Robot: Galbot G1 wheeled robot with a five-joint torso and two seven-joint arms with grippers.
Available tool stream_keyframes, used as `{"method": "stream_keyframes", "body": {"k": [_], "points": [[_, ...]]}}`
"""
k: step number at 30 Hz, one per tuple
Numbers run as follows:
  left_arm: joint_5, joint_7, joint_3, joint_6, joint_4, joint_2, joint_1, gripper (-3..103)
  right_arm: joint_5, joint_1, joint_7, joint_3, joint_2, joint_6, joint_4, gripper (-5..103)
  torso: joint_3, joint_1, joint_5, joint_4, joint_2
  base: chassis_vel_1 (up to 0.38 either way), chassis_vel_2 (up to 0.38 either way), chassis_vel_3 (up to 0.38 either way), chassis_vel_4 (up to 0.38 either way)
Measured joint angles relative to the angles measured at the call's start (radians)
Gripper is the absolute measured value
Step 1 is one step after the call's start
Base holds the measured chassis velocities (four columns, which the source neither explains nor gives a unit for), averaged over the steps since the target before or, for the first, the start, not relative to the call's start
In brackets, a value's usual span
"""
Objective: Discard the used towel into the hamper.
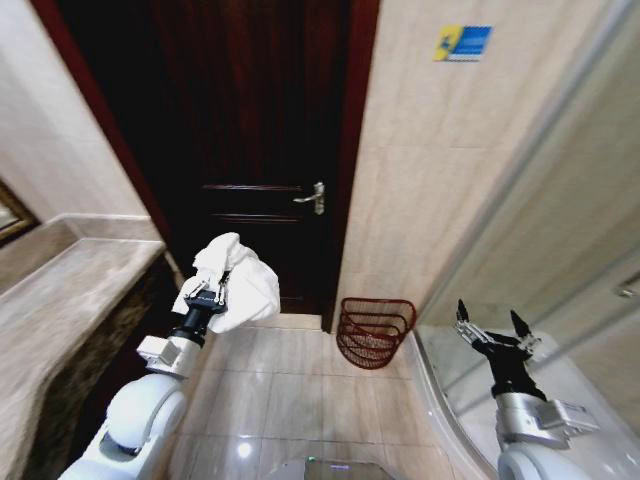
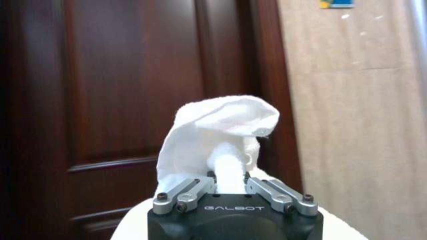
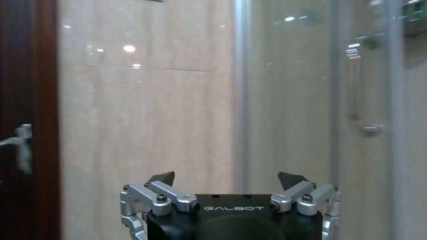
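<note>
A crumpled white towel [image 1: 232, 280] hangs in the air in front of the dark door, with my left gripper [image 1: 212, 295] shut on it. In the left wrist view the towel [image 2: 217, 135] bunches up over the closed fingers [image 2: 193, 192]. The hamper [image 1: 374, 331], a dark red-brown wire basket, stands on the floor by the tiled wall, to the right of the towel and lower down. My right gripper [image 1: 493, 328] is held up at the lower right, open with nothing in it; its fingertips [image 3: 161, 178] stand wide apart in the right wrist view.
A dark wooden door [image 1: 250, 130] with a metal handle [image 1: 314, 198] is straight ahead. A stone counter [image 1: 70, 290] runs along the left. A curved glass shower enclosure [image 1: 560, 250] is on the right. Tiled floor [image 1: 290, 390] lies between them.
</note>
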Motion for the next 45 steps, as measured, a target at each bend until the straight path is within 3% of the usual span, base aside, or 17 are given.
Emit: {"method": "stream_keyframes", "body": {"k": [23, 45], "points": [[0.009, 0.007, 0.008, -0.029, 0.019, -0.046, 0.017, 10, 0.003, -0.009, 0.004, 0.001, -0.002, 0.008, -0.002, 100, -0.063, -0.053, 0.0002, -0.0004, -0.116, -0.118, -0.118, -0.125, -0.12], [0.043, 0.01, 0.012, -0.07, 0.045, -0.086, 0.045, 10, 0.009, -0.018, 0.002, 0.006, -0.005, 0.025, -0.009, 100, -0.119, -0.099, 0.0001, 0.0001, -0.218, -0.006, -0.006, -0.004, -0.004]]}}
